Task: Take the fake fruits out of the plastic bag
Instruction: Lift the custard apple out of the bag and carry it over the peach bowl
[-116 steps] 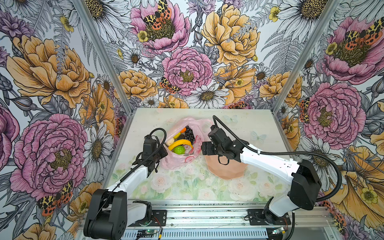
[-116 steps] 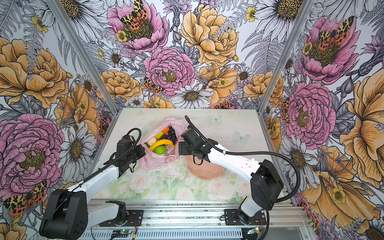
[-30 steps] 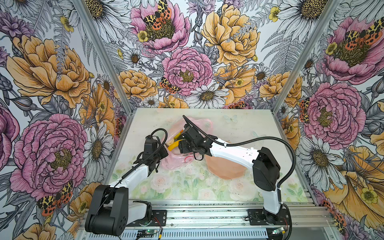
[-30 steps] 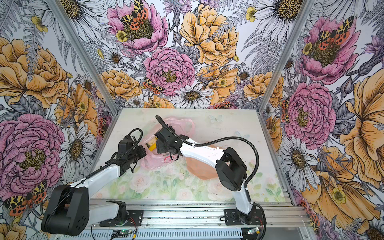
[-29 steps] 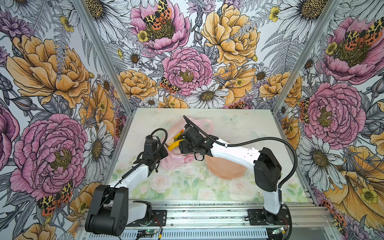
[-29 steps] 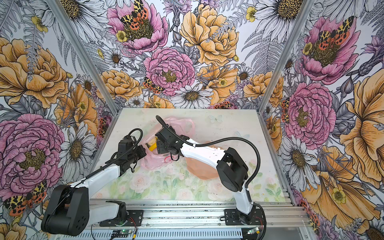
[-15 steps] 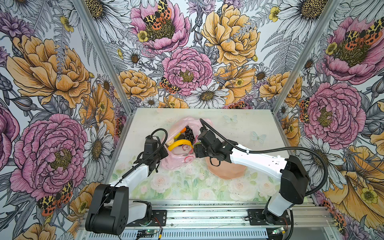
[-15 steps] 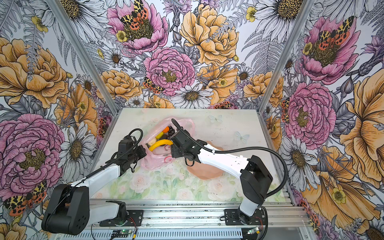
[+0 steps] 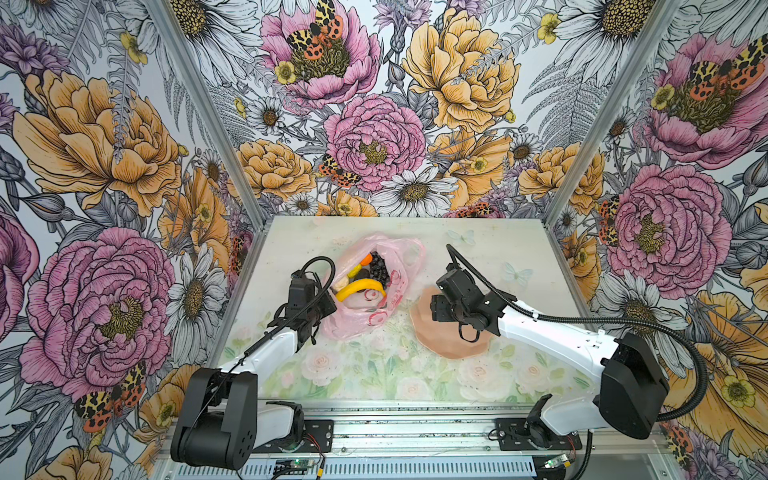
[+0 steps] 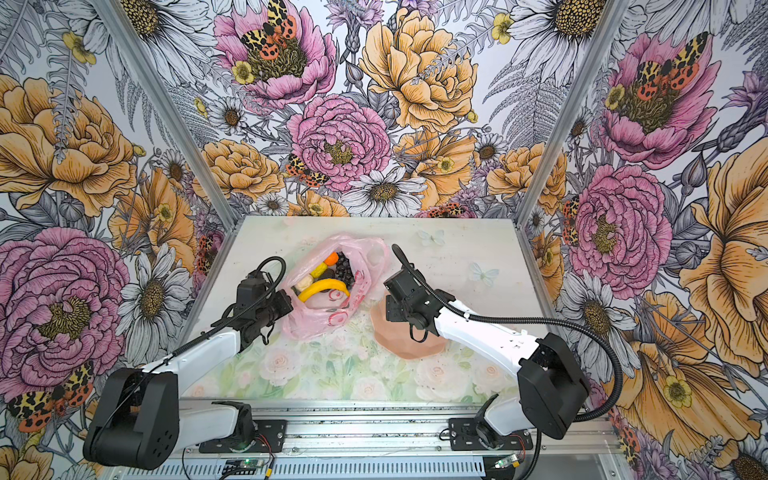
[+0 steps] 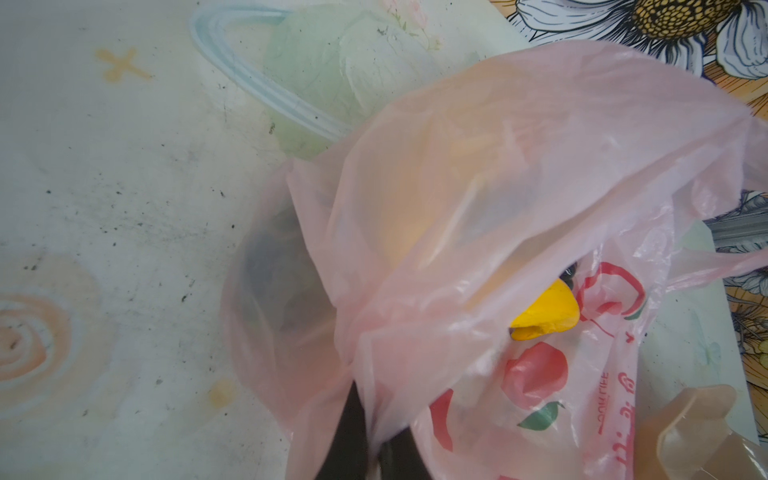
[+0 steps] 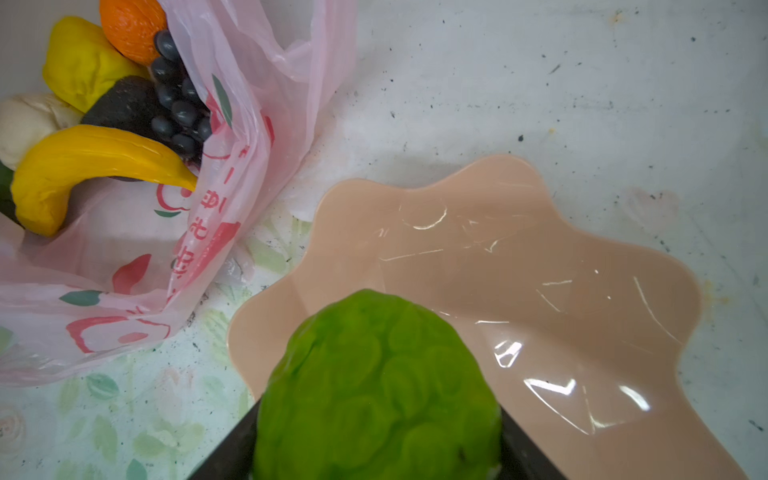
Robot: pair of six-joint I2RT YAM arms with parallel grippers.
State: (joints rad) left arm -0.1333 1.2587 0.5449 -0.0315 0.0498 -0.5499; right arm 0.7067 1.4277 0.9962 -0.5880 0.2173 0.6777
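The pale-pink plastic bag [image 9: 365,324] [image 10: 316,324] lies open at the table's middle left. Inside it are a yellow banana [image 9: 360,287] [image 12: 91,158], dark grapes [image 12: 178,112], an orange [image 12: 129,20], a yellow citrus [image 12: 79,62], an avocado [image 12: 120,104] and a cream pear [image 12: 25,120]. My left gripper [image 11: 374,449] [image 9: 322,305] is shut on the bag's near-left edge, pinching the film. My right gripper [image 12: 376,436] [image 9: 440,309] is shut on a bumpy green citrus [image 12: 376,390] above the plate's left rim. In both top views that fruit is hidden under the gripper.
A peach scalloped plate [image 9: 453,345] [image 12: 540,270] with nothing on it sits right of the bag, nearly touching it. Metal frame posts and floral walls close the table on the left, back and right.
My right gripper has pulled back out of the bag's mouth to the right, carrying the green citrus over the plate. The left gripper has kept its hold on the bag.
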